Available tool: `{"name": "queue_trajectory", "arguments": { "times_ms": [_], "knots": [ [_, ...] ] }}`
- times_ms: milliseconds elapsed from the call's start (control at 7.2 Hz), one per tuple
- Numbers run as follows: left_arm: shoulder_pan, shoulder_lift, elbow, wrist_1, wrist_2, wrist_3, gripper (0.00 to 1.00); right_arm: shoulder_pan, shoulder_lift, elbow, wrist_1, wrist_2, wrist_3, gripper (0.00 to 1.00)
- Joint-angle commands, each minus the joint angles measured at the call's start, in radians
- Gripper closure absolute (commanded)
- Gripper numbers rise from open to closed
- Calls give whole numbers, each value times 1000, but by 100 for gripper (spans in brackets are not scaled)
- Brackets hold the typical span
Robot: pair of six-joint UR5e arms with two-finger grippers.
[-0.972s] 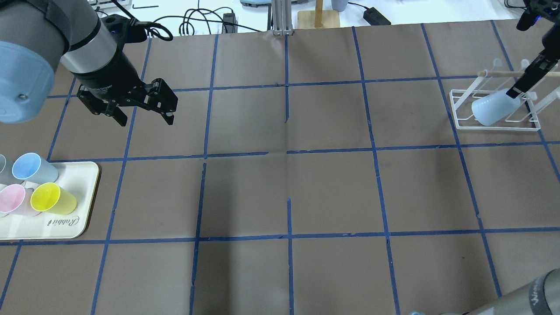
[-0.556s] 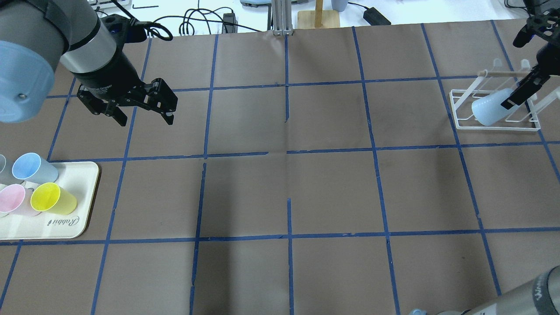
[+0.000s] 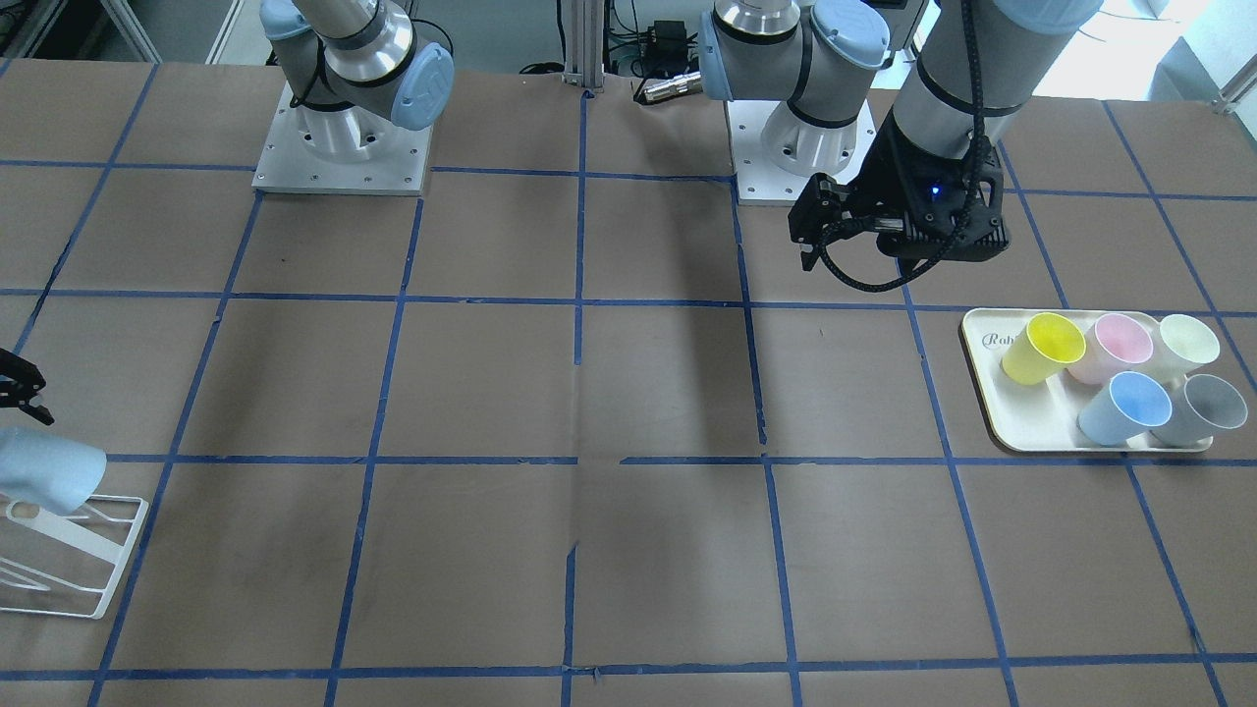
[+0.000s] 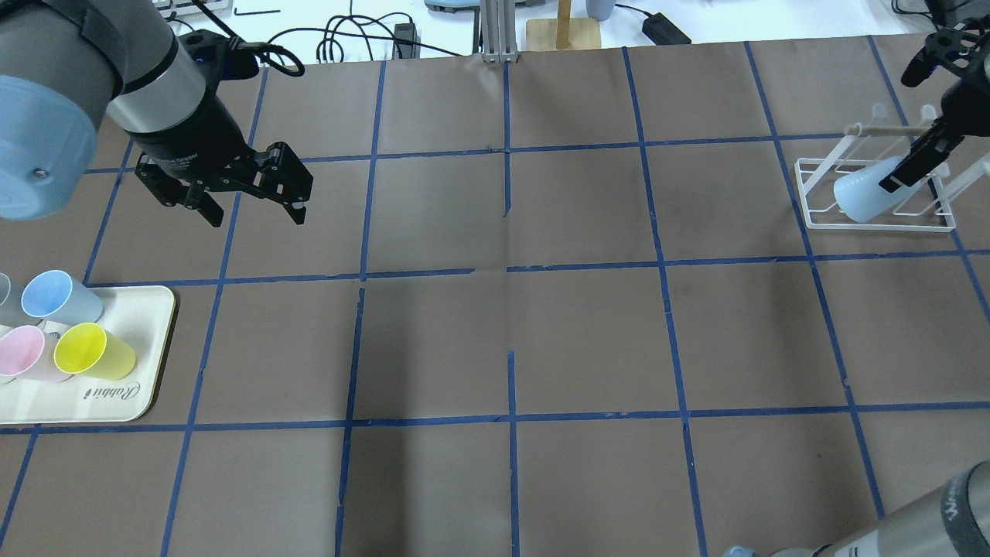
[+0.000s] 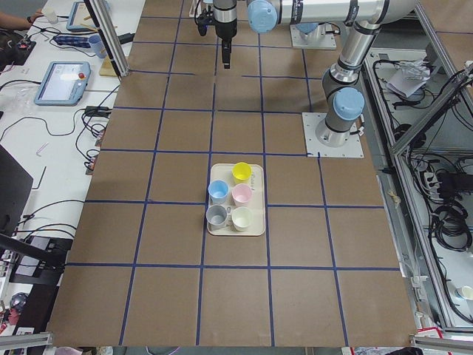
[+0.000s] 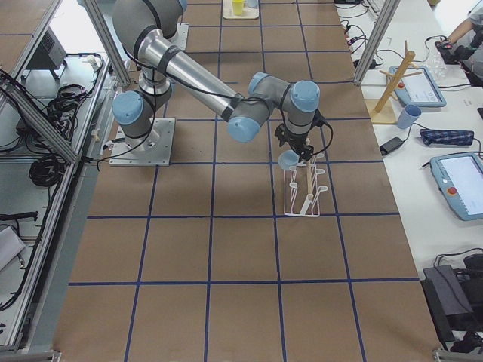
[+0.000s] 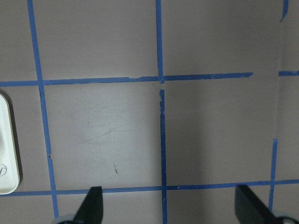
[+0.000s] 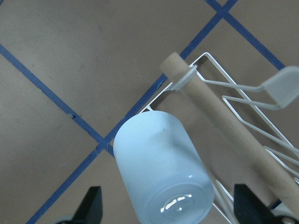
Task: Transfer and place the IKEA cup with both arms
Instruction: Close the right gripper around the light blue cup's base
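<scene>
Table (image 4: 588, 333): covered in brown paper and marked into squares with blue tape (several strips are ragged or broken at the joins).
Cup (image 8: 161, 168): pale blue, leaning tilted on the rack at the robot's right end of the table, with its closed base turned up toward the right wrist camera.
Rack (image 4: 812, 210): white wire, standing on the paper; a wooden rod (image 8: 224, 119) runs across it just beside the cup.
Right gripper (image 8: 169, 210): fingers spread wide on either side of the cup's base end, with a gap showing on each side.
Left gripper (image 4: 257, 210): fingers spread with nothing between them, hanging over bare paper in the square beyond the tray.
Tray (image 4: 116, 402): cream, at the robot's left end and well apart from the rack; it holds five cups, mouths up: a yellow cup (image 3: 1043, 349), a pink cup (image 3: 1115, 346), an off-white cup (image 3: 1183, 346), a blue cup (image 3: 1129, 407) and a grey cup (image 3: 1203, 410).
Arm bases: each sits on a metal plate (image 3: 339, 167) fixed to the table.
Room: a white bench along the far side carries black cables (image 4: 348, 35), a wooden stand (image 4: 563, 27) and a tablet (image 5: 66, 72) in a blue case; an aluminium post (image 4: 495, 31) rises at the table's edge.
</scene>
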Motion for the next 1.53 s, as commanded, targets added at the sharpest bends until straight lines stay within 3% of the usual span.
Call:
{"name": "queue_trajectory", "arguments": {
  "times_ms": [0, 1389],
  "knots": [
    [7, -6, -5, 7, -3, 1, 0, -1, 12, 6, -6, -1, -1, 0],
    [-6, 9, -5, -57, 0, -17, 0, 0, 23, 43, -77, 22, -1, 2]
  ]
}}
